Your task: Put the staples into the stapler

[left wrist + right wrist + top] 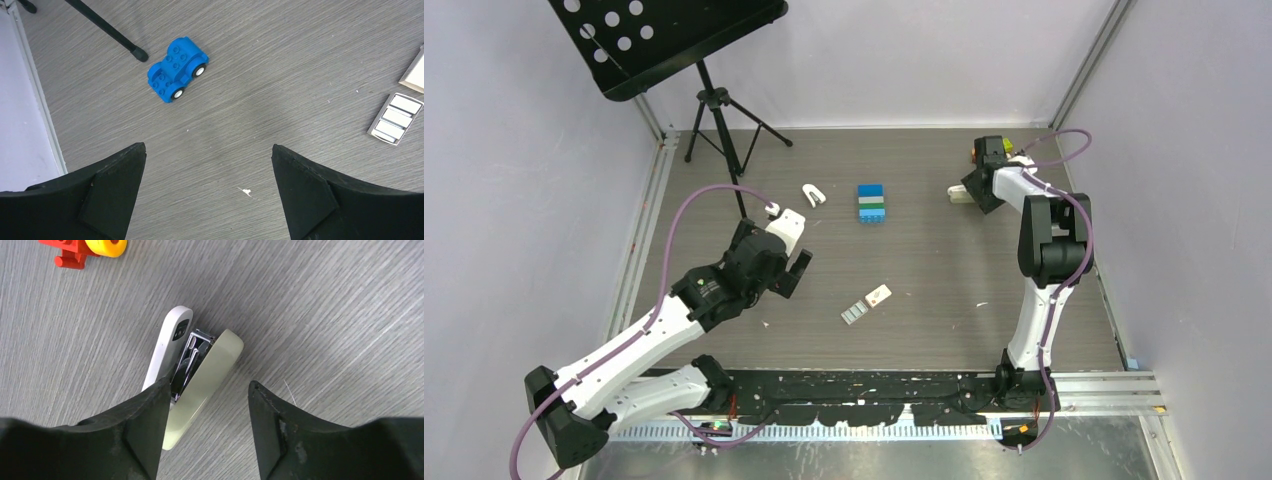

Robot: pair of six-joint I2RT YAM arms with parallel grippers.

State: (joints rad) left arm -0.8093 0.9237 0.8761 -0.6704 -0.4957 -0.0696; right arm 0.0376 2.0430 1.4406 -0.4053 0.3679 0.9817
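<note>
We see the stapler (pixel 209 371) lying hinged open at the counter's (pixel 944 270) far right, between our right end effector's (pixel 208 386) parted fingers. The staples (pixel 854 313) sit mid-counter beside a box (pixel 879 295). Our left end effector (pixel 207 146) hangs wide nearby.

Light level: bright and even in all three views; diffuse, falling from above.
Shadows: soft and shallow; a thin dark rim under the blue toy car (pixel 177 70), a faint one beside the stapler (pixel 210 375) on the table (pixel 924 270).
Glare: small highlights on the stapler's chrome inner parts; dull sheen on the metal sheet (pixel 874 460) at the near edge.
Focus: table grain crisp in both wrist views; fingers (pixel 135 440) of the right gripper (pixel 210 385) and of the left gripper (pixel 207 146) slightly soft.
Distortion: wall corners lean outward in the top view.
</note>
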